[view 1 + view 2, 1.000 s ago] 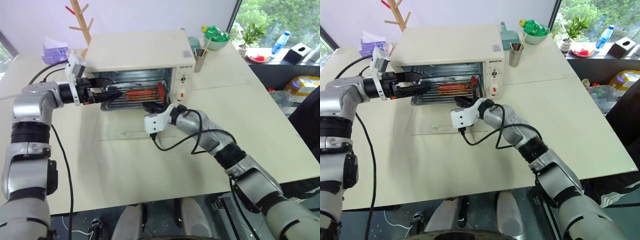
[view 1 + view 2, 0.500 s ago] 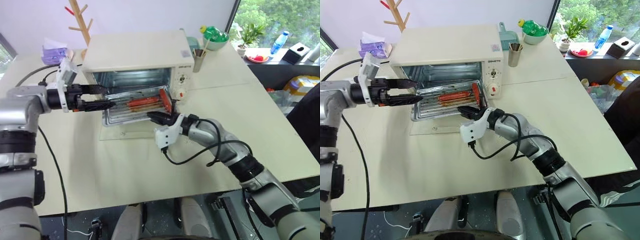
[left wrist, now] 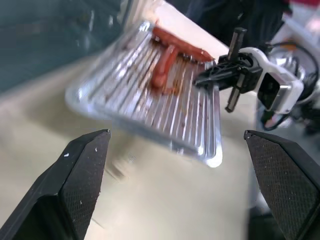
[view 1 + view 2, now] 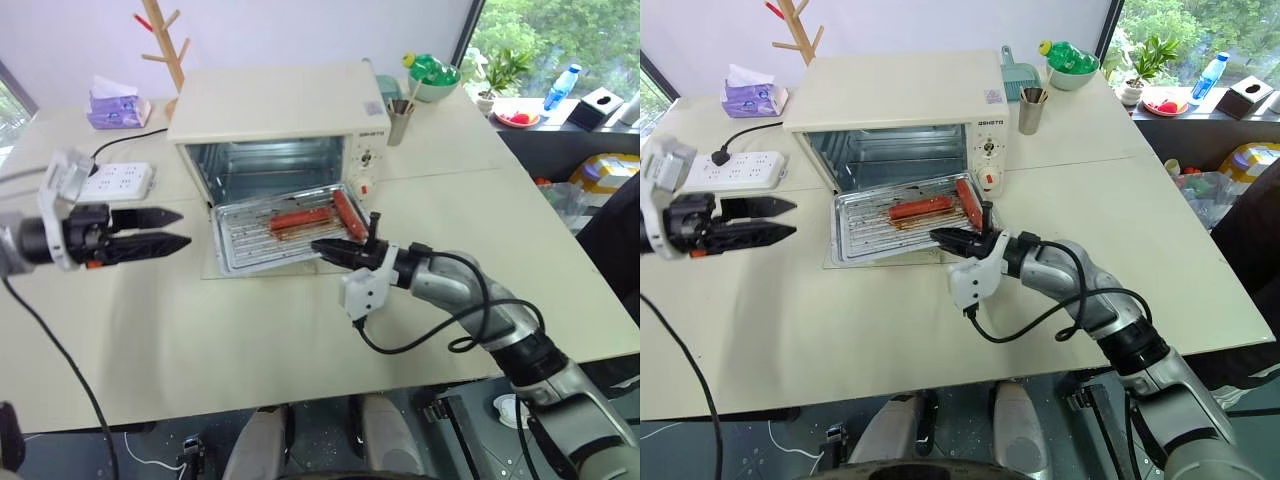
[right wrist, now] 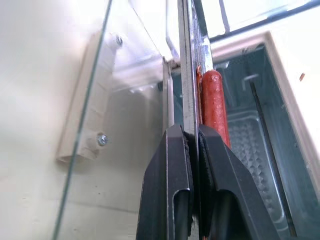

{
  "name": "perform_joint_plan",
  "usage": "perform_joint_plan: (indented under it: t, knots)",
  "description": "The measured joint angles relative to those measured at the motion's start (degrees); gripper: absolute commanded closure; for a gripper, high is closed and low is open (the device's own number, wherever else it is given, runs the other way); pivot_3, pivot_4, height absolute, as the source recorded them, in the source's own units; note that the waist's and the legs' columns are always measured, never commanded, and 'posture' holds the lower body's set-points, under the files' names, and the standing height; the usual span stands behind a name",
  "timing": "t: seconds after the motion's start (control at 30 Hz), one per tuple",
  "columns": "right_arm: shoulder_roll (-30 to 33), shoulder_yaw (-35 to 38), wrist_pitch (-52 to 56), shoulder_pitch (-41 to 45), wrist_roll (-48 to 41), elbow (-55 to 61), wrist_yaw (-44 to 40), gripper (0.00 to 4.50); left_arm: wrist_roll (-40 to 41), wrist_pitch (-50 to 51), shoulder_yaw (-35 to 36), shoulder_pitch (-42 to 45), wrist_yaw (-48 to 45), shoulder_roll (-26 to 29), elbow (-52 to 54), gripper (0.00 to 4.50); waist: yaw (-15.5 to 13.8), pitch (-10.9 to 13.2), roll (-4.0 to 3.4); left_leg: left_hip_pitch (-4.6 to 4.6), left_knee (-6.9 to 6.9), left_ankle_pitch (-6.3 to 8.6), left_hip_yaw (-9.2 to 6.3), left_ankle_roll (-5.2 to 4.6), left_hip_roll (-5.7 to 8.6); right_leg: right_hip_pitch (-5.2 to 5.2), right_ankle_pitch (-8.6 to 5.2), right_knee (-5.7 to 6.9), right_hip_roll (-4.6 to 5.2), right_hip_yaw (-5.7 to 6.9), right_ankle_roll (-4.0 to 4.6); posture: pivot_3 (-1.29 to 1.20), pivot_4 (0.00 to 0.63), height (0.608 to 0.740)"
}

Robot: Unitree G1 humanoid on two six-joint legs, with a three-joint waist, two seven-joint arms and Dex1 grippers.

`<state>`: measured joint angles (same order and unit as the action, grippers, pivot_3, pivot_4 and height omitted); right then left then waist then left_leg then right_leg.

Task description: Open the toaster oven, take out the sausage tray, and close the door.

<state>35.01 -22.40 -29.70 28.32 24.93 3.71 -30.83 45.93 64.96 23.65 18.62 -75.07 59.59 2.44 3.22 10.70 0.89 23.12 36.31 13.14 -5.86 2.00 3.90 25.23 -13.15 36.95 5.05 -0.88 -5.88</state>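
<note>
Right gripper (image 4: 946,236) fingers clamp the sausage tray (image 4: 902,217) by its thin front rim (light, stiff, slippery, tips easily); left gripper (image 4: 780,220) fingers spread apart.

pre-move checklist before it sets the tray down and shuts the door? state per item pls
1. Right gripper shut on the near rim of the sausage tray: ok; the right wrist view shows the fingers clamped on the edge.
2. Tray out of the toaster oven: ok, it hangs over the lowered door.
3. Sausages lying on the tray: ok, though one lies close to the held edge.
4. Left gripper open and clear of the tray: ok, it hovers over the table near the power strip.
5. Door free to close: not ok, the tray is above it.
6. Tray level: cannot tell.
</note>
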Motion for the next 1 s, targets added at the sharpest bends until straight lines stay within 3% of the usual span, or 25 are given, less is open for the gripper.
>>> perform_joint_plan:
  t: [0.17, 0.37, 0.63, 0.73, 0.97, 1.0]
  knots:
    - [2.2, 1.0, -4.9, -0.9, -2.9, 0.2, -1.2, 4.49, 8.7, 13.2, 8.4, -7.4, 10.0, -7.1, 5.3, 0.00, -0.9, 0.0, 0.08, -0.66, -0.07, 0.02, 0.01, -0.01, -0.06, -0.65, -0.05, -0.07, -0.01, 0.02, 0.07, 0.00, 0.150, 0.740]
    - [3.5, 1.2, -9.5, -0.9, -3.8, 0.6, -2.2, 4.49, 17.1, 25.7, 14.6, -5.8, 25.4, -20.0, 7.1, 0.00, -1.5, 0.0, 0.20, -0.82, -0.05, 0.03, -0.05, -0.02, -0.06, -0.92, -0.05, -0.21, 0.01, 0.07, 0.07, 0.00, 0.150, 0.740]
    - [4.1, 1.2, -11.5, -1.2, -3.7, 0.5, -3.3, 4.49, 32.7, 26.9, 15.2, -4.3, 49.8, -33.5, 4.3, 0.00, -2.3, -0.1, 0.32, -0.86, -0.08, 0.03, -0.01, 0.01, -0.07, -0.90, -0.05, -0.24, 0.01, 0.01, 0.08, 0.00, 0.150, 0.740]
    - [4.0, 1.2, -11.1, -1.3, -3.6, 0.6, -3.3, 4.49, 41.7, 23.9, 12.7, -5.3, 58.9, -33.9, 3.4, 0.00, -2.4, -0.1, 0.36, -0.86, -0.08, 0.03, -0.02, 0.01, -0.08, -0.90, -0.05, -0.23, 0.02, -0.02, 0.09, 0.00, 0.150, 0.740]
    - [4.0, 1.2, -11.2, -2.6, -2.5, 0.6, -3.3, 4.49, 63.5, 9.6, 0.4, -10.4, 75.3, -28.8, 3.0, 0.00, -2.6, -0.1, 0.36, -0.86, -0.09, 0.03, -0.01, 0.01, -0.06, -0.92, -0.11, -0.30, 0.03, -0.08, 0.21, 0.00, 0.150, 0.740]
    - [4.0, 1.2, -11.3, -2.6, -2.3, 0.6, -3.3, 4.50, 64.6, 8.3, -0.6, -10.5, 75.9, -28.5, 3.0, 0.25, -2.7, -0.1, 0.36, -0.86, -0.09, 0.03, 0.00, 0.01, -0.04, -0.94, -0.14, -0.32, 0.03, -0.07, 0.27, 0.00, 0.150, 0.740]
